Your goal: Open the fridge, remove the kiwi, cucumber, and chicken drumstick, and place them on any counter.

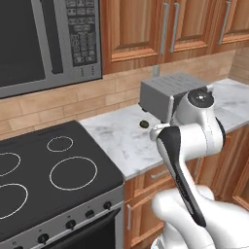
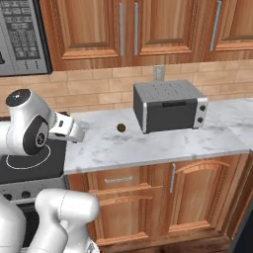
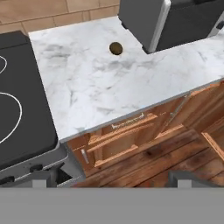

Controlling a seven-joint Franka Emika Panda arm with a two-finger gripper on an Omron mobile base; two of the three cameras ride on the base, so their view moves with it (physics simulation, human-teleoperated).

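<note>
- The arm point(image 1: 187, 146) stands nearest the cameras, folded high in front of the cabinets, its hand drawn back off the counter point(image 3: 109, 87) edge and tilted down over it.
- The gripper point(image 3: 109, 178) is spread wide with nothing between its tips; the two dark tips sit at the bottom of the hand view, over the cabinet fronts and floor rather than over the marble.
- The kiwi point(image 3: 116, 48) lies on the counter, near the back and just beside the toaster oven point(image 2: 170, 105), apart from it by a thin strip of marble. In the base views it shows as a small dark spot point(image 1: 144, 124) between the stove point(image 1: 53, 170) and the toaster oven.
- Judging by that, the kiwi is already delivered: it rests alone on the marble, well clear of the front edge, so it should not roll off.
- The kiwi looks almost round from here; its long axis is too slight to tell, so no pointing direction can be given.
- The empty, spread gripper held back from the counter reads as a hand freed for the next fetch; the cucumber and drumstick are still to be brought, in my judgement.
</note>
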